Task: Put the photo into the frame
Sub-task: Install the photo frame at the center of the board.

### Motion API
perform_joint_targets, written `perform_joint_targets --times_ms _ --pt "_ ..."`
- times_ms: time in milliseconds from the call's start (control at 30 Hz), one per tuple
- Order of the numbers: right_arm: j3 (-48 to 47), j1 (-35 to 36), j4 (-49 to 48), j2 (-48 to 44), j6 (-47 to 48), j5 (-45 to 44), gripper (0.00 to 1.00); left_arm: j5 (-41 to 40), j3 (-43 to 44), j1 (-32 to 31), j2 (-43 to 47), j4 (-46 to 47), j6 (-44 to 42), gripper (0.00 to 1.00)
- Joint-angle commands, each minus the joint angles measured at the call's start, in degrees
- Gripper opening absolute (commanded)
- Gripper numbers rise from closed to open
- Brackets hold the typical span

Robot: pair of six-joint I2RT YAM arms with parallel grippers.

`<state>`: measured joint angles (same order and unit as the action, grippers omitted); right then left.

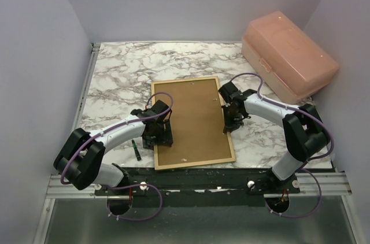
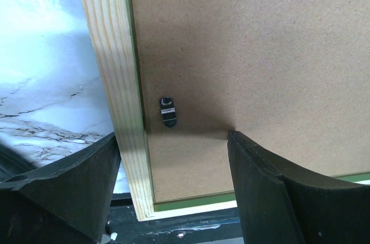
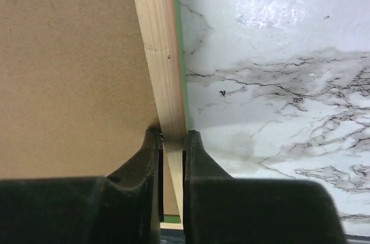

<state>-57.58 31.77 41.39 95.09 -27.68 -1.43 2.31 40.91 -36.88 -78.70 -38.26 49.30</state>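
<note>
Risk of one-sided pull skewing frame [image 1: 185, 80] (face down on tabletop [image 1: 127, 76], backing board [image 1: 193, 119] in, photo hidden): right jaws pinched on right rail, left jaws wide, empty, astride left rail.

pale wood frame [image 3: 159, 53], brown board [image 1: 193, 119], marbled table [image 1: 133, 70]

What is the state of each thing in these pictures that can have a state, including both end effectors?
frame: lying face down, pale wood back up.
backing board: lying flat inside the frame.
left end effector: open, straddling the frame's left rail.
right end effector: shut on the frame's right rail.
pink box: lid closed.
</note>
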Motion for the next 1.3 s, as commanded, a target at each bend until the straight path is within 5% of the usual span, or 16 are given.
perform_joint_targets --times_ms 0,167,333,567,1267 --pt "0.9 1.01 -3.11 2.5 -1.66 -2.44 0.01 0.42 -1.09 -0.83 -1.99 5.03 0.11 0.72" --pt "1.25 0.98 -3.28 0.88 -1.88 -0.12 0.01 0.45 -1.26 -0.86 -1.91 5.04 0.19 0.72" --pt "0.82 0.93 -2.94 -1.42 -2.51 0.61 0.55 -0.56 -1.17 -0.86 -0.36 4.24 0.38 0.72" --pt "1.58 -0.28 -4.48 -1.75 -2.91 5.23 0.83 -4.71 -1.42 -0.9 3.71 1.67 1.32 0.83" --pt "5.87 -0.39 -7.98 -0.85 -2.7 9.94 0.85 -11.1 -3.02 -0.54 3.75 4.86 4.53 0.74"
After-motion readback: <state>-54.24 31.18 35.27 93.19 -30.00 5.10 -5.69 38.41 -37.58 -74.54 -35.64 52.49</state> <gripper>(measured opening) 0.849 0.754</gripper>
